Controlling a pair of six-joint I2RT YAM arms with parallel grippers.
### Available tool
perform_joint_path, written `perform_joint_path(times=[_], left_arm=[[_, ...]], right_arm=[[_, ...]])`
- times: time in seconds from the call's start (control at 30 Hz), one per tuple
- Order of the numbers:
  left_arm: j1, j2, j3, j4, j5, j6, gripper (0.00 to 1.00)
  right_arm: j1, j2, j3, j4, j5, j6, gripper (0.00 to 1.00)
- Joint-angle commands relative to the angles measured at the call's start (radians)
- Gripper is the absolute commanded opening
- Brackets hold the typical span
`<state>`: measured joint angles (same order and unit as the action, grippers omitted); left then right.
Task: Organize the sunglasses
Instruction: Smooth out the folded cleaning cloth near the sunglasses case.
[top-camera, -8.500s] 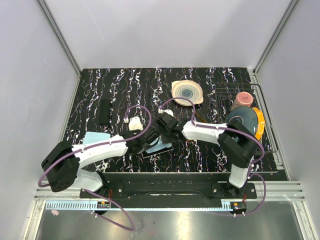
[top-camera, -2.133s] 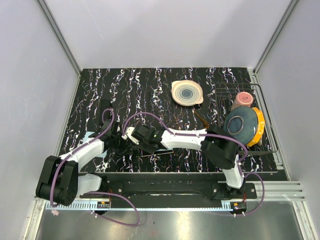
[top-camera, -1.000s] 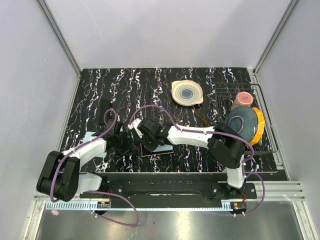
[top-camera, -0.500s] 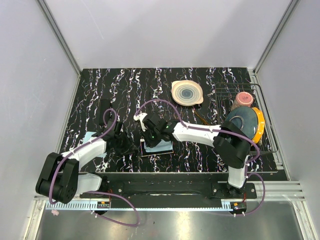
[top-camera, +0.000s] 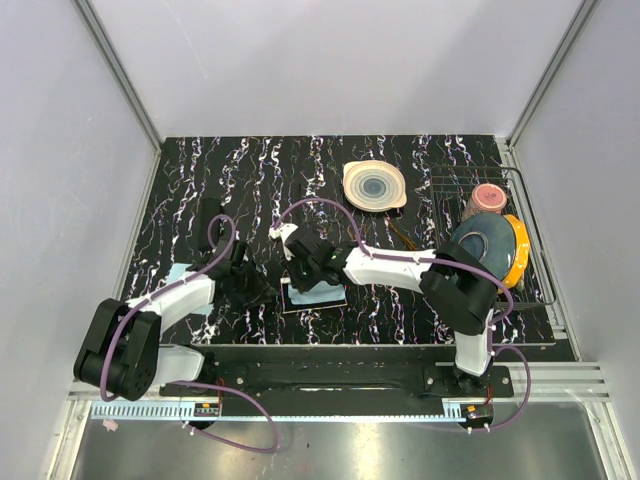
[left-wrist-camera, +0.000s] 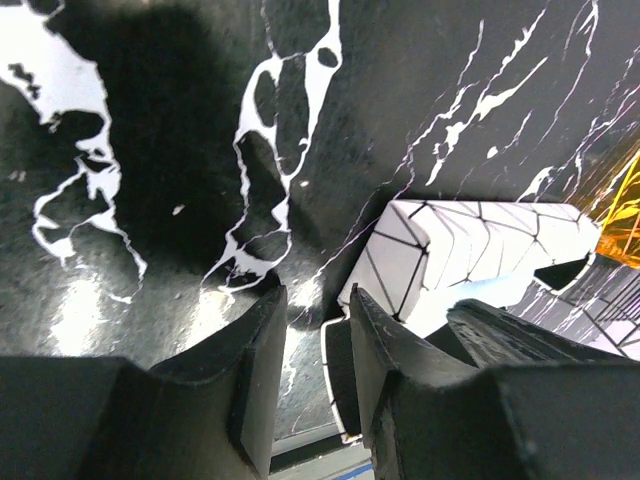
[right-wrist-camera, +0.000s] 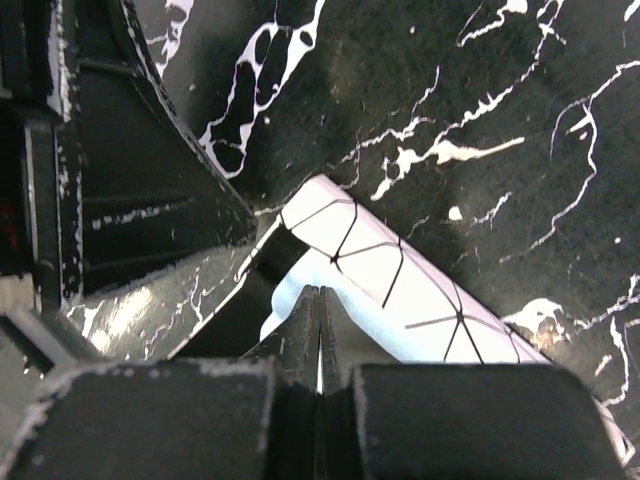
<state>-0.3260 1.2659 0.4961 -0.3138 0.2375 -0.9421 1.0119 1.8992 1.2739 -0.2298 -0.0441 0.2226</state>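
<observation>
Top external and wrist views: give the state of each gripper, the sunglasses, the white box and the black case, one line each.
white box: lying flat on the table, not gripped.
left gripper: part open, empty, beside the white box.
right gripper: shut on nothing, tips at the white box's edge.
sunglasses: not seen on the open table; folded or not, cannot tell.
black case: flat on the table, untouched.
</observation>
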Motion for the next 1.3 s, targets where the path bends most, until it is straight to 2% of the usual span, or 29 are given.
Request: perform_joint_path(times=[0.0,0.1,0.2,0.67,0.87,1.0,1.17,1.27], left_arm=[[-0.008,0.055,-0.001,0.005,-0.037,-0.007,0.36],[-0.016,0.056,0.012,-0.004,-0.014,-0.021,0.36],[-0.024,0.064,0.021,-0.008,-0.064,-0.006,0.36],[-0.062,0.086,0.030,-0.047,-0.073,-0.012,0.33],[-0.065,0.076,0.041,-0.077,-0.072,0.000,0.32],[-0.065,0.032,0.067,-0.131,-0.115,0.017,0.32],[-0.065,-0.031,0.134,-0.228,-0.173,0.042,0.34],[-0.064,-0.089,0.176,-0.260,-0.199,0.054,0.34]], right_arm=[[-0.001,0.038,-0.021,0.116,0.036,0.017,0.00],[0.001,0.038,-0.033,0.125,0.074,0.041,0.00],[0.001,0.046,-0.090,0.199,0.108,0.066,0.00],[0.036,0.078,-0.183,0.391,0.134,0.139,0.00],[0.040,0.064,-0.171,0.354,0.179,0.167,0.00],[0.039,-0.023,-0.169,0.264,0.210,0.159,0.01],[0.040,-0.155,-0.151,0.138,0.233,0.136,0.14],[0.040,-0.218,-0.154,0.083,0.237,0.124,0.17]])
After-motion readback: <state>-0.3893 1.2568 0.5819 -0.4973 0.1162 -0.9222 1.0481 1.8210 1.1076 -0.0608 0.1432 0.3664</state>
